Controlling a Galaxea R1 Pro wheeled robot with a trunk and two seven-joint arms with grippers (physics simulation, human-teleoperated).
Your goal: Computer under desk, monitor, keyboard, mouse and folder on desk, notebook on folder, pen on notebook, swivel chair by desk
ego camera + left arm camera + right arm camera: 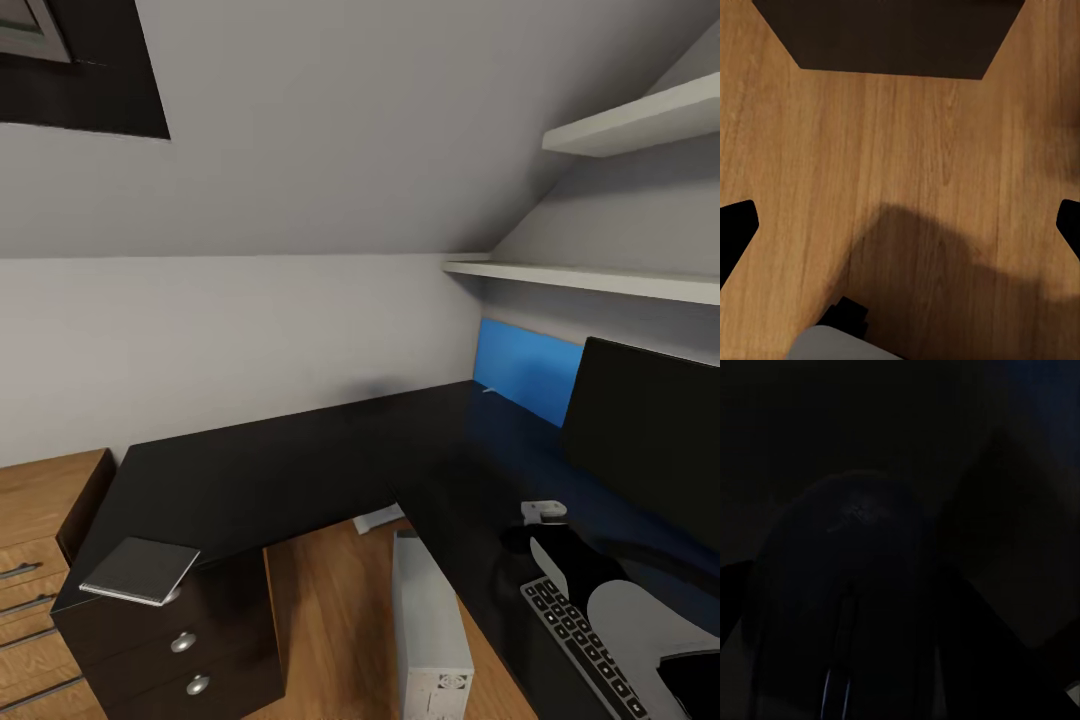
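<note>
- Right arm (pixel 620 610) low at the near right of the head view, reaching out over the black bench (pixel 300 460).
- Keyboard (pixel 585 645) flat on the bench, just beside the arm, partly hidden by it.
- Right gripper (pixel 540 535) over a dark spot on the bench, beyond the keyboard; fingers' state impossible to tell in the gloom.
- Mouse (pixel 847 607) close under the right wrist camera, dim, on the dark bench top.
- Left fingers (pixel 733 229) spread wide, holding nothing, above the wood floor (pixel 900 165).
- Computer (pixel 428 640) upright on the floor, beside the bench edge.
- Notebook (pixel 140 570) on the bench's left end, above the drawers (pixel 185 665).
- Monitor (pixel 645 440) upright on the bench at right, in front of the blue panel (pixel 525 370).
- Two white shelves (pixel 620 200) on the far right wall.
</note>
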